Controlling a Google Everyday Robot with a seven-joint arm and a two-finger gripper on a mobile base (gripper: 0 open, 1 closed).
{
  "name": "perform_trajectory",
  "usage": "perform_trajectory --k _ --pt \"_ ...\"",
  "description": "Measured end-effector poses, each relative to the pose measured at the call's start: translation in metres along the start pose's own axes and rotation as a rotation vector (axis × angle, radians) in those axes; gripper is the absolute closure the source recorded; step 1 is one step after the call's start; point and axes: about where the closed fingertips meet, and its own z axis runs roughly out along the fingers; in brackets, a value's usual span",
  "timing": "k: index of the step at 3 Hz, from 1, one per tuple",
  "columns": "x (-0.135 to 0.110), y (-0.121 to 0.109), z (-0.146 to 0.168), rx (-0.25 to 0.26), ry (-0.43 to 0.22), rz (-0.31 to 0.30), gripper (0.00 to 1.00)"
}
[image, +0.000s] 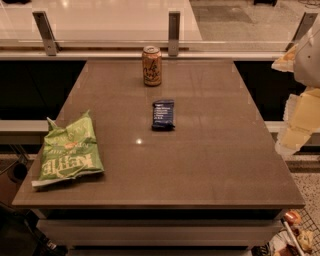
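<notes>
My gripper (299, 122) hangs at the right edge of the view, pale and yellowish, beside the right side of the brown table (200, 165) and above its edge. It holds nothing that I can see. Nearest to it is a dark blue snack packet (163, 114) lying flat near the table's middle, well to its left. An orange drink can (151, 65) stands upright near the far edge. On the near left corner lies a crumpled green chip bag (68, 152).
A glass railing with metal posts (173, 33) runs behind the table, with a pale floor beyond. Some colourful items (295, 235) sit low at the bottom right, below the table's front corner.
</notes>
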Motion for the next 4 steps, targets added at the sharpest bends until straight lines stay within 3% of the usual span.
perform_trajectory --k 1,2,3,4 --pt "0.000 0.000 0.000 0.000 0.000 0.000 0.00" --pt "0.000 -0.008 -0.002 0.031 -0.050 0.028 0.00" --pt "0.000 -0.021 0.002 0.095 -0.167 0.101 0.00" --pt "-0.020 -0.042 0.014 0.160 -0.317 0.154 0.00"
